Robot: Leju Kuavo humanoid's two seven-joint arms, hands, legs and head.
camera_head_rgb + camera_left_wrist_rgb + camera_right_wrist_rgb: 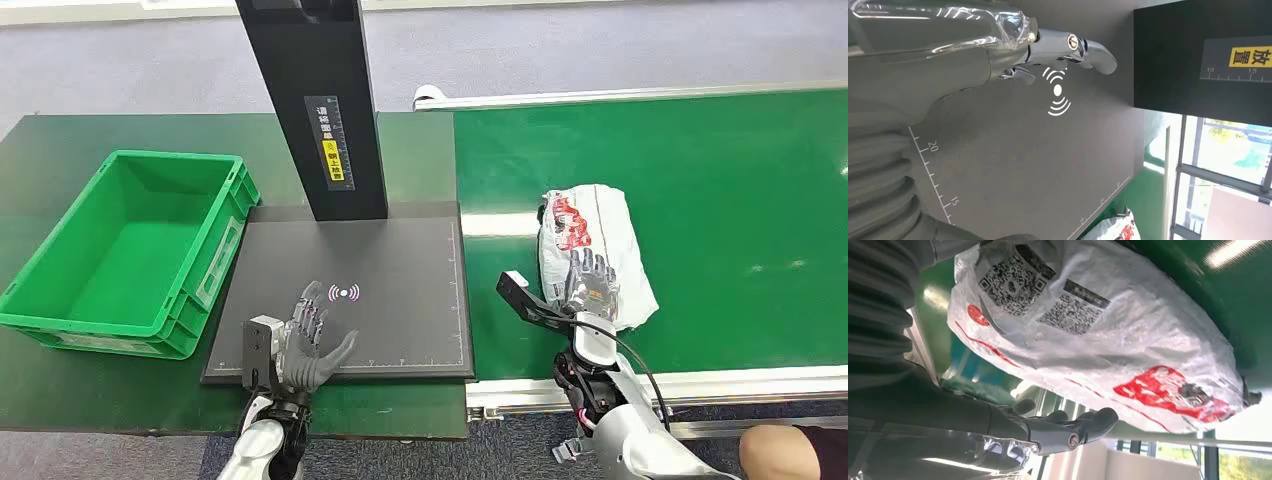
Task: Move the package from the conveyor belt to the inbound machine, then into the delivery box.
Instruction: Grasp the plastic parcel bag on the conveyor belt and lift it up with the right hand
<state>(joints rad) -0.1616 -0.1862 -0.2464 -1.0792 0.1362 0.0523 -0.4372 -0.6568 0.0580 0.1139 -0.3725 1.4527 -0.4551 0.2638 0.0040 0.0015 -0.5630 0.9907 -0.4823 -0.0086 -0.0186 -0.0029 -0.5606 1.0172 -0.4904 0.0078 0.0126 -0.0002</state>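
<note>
1. Grey floor runs behind a green table (60, 135) on the robot's left and a green belt (700, 160) on its right, the two meeting near the middle of the head view.
2. On the table sits a green box (205, 255), open at the top, just beside the left edge of a dark scan pad (400, 260).
3. A black post (320, 100) rises from the far edge of the pad and carries a yellow label (336, 152) with a ruler scale.
4. A white wireless mark (344, 293) is printed on the pad; ruler ticks run along the pad's edges in the left wrist view.
5. The left hand (305, 345) hovers over the near part of the pad with its fingers spread apart and nothing in it; its fingertips (1098, 50) lie just beside the wireless mark.
6. The package (590, 245), a white plastic bag with red print, lies on the belt near its left side, well apart from the pad and the box.
7. The right wrist view shows code labels (1043, 290) on the bag's crinkled skin.
8. The right hand (590, 280) lies on the near end of the package, fingers spread over its top.
9. In the right wrist view its thumb (1083, 427) sits just beside the bag's edge; whether the hand truly grips the bag I cannot tell.
10. A person's knee (790, 450) shows at the near right corner, beside the belt's frame.
</note>
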